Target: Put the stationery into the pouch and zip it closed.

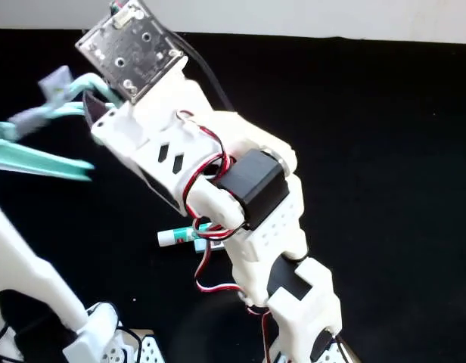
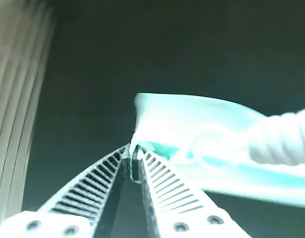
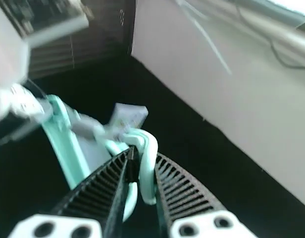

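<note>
Looming closest, the right arm (image 1: 256, 204) hangs over the black table (image 1: 384, 151). Both grippers hold the teal pouch (image 1: 36, 160) at the table's left. The left gripper (image 2: 133, 157) has its jaws clamped on the pouch's edge, and the right gripper (image 3: 136, 157) has its jaws pinched on the pull loop (image 3: 148, 144). This looks like the zipping step, yet a glue stick (image 1: 176, 237) lies outside on the table, so the next move calls for loading it first.

Smooth, faintly glossy pouch (image 1: 36, 157); matt table surface (image 1: 384, 151); smooth plastic arm (image 1: 274, 227).
</note>
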